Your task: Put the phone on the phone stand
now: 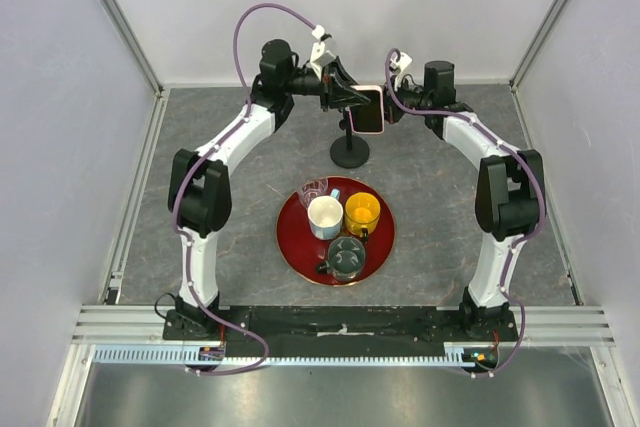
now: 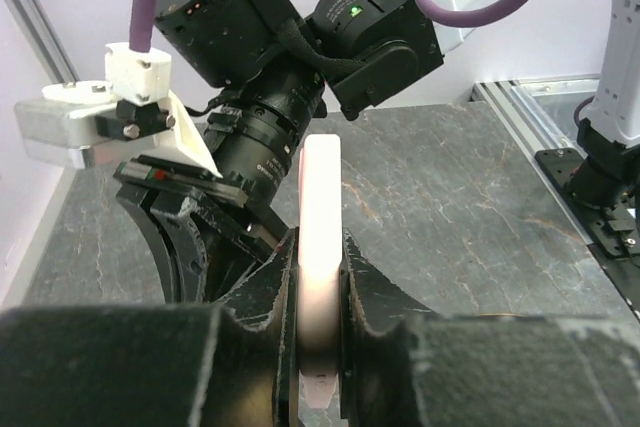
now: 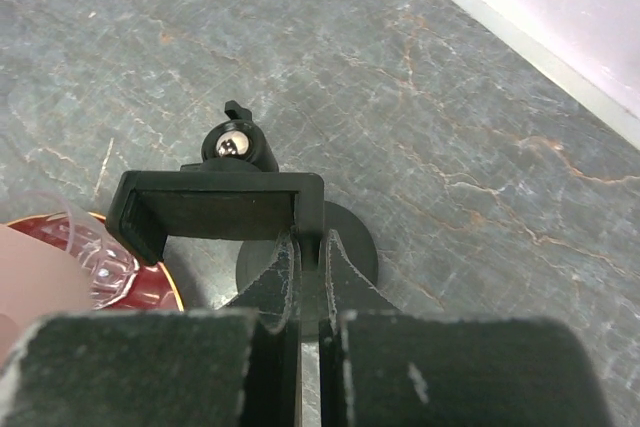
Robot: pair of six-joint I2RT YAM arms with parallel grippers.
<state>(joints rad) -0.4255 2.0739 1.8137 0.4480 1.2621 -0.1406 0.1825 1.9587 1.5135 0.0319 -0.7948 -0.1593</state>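
The phone (image 1: 369, 111), black screen with a pale pink edge, is held above the phone stand (image 1: 349, 152), whose round black base rests on the table. My left gripper (image 2: 318, 277) is shut on the phone (image 2: 320, 197), and its pink edge stands upright between the jaws. In the right wrist view, the stand's clamp bracket (image 3: 213, 201) sits over the disc base (image 3: 352, 243). My right gripper (image 3: 311, 247) is shut on the bracket's right-hand end. In the top view, my left gripper (image 1: 349, 97) and my right gripper (image 1: 392, 110) meet at the phone from either side.
A round red tray (image 1: 292, 247) lies in front of the stand, holding a white cup (image 1: 325, 217), a yellow cup (image 1: 362, 212), a dark grey-green cup and a clear glass (image 1: 347, 258). The tray's rim (image 3: 165, 285) shows in the right wrist view. White walls and metal rails surround the grey table.
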